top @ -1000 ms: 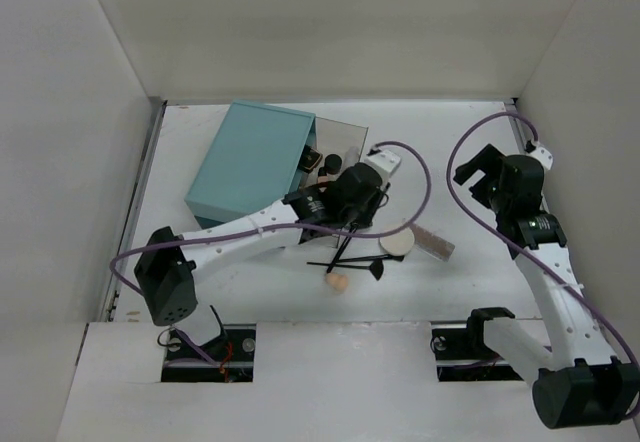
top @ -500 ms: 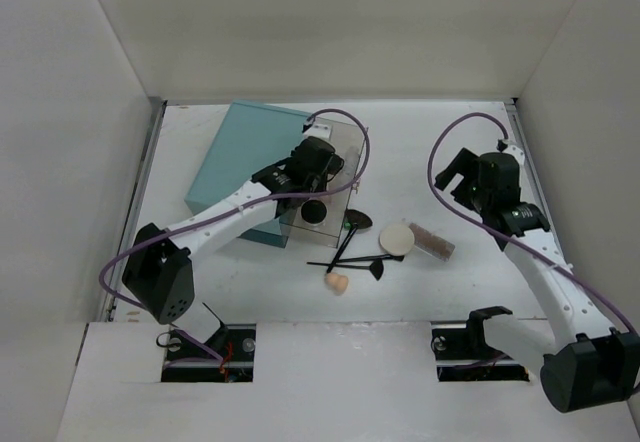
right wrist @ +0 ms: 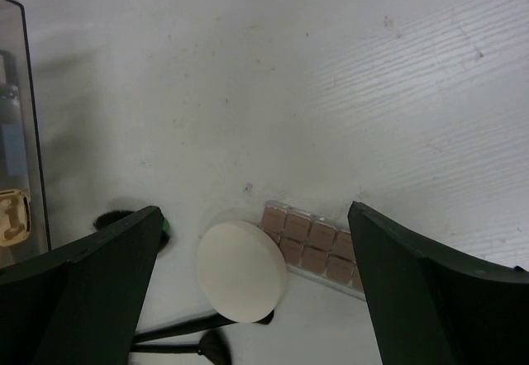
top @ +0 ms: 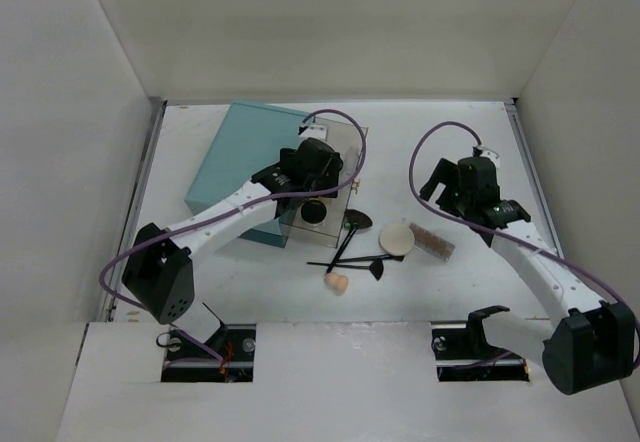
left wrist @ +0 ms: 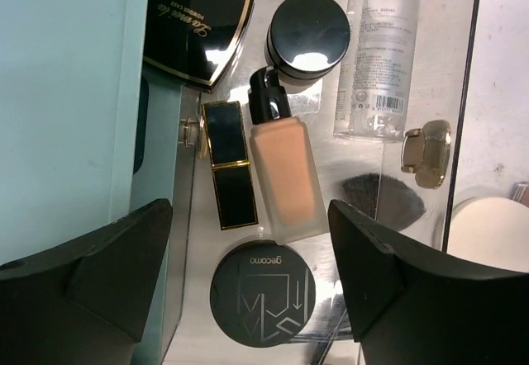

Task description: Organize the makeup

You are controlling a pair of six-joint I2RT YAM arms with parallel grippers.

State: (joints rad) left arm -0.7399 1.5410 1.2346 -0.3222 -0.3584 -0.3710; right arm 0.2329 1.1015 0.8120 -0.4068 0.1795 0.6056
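My left gripper (top: pixel 314 165) hangs open over a clear tray (top: pixel 338 140) beside the teal box (top: pixel 248 162). In the tray, seen from the left wrist, lie a black round compact (left wrist: pixel 263 292) below the open jaws, a beige bottle (left wrist: pixel 281 175), a black lipstick case (left wrist: pixel 228 163), a black jar (left wrist: pixel 309 35), a clear bottle (left wrist: pixel 378 51) and an angular black compact (left wrist: pixel 195 20). My right gripper (right wrist: pixel 254 216) is open above the round white puff (right wrist: pixel 242 272) and pinkish palette (right wrist: pixel 318 245). Black-handled brushes (top: pixel 350 250) and a peach sponge (top: pixel 338 282) lie on the table.
White walls close in the table on the left, back and right. A gold clasp (left wrist: pixel 426 152) sits on the tray's right edge. The left arm stretches across the teal box's front corner. Purple cables loop above both wrists.
My left gripper has moved back-left from the table's middle to over the clear tray, and its jaws have opened. My right gripper has shifted left toward the puff and palette.
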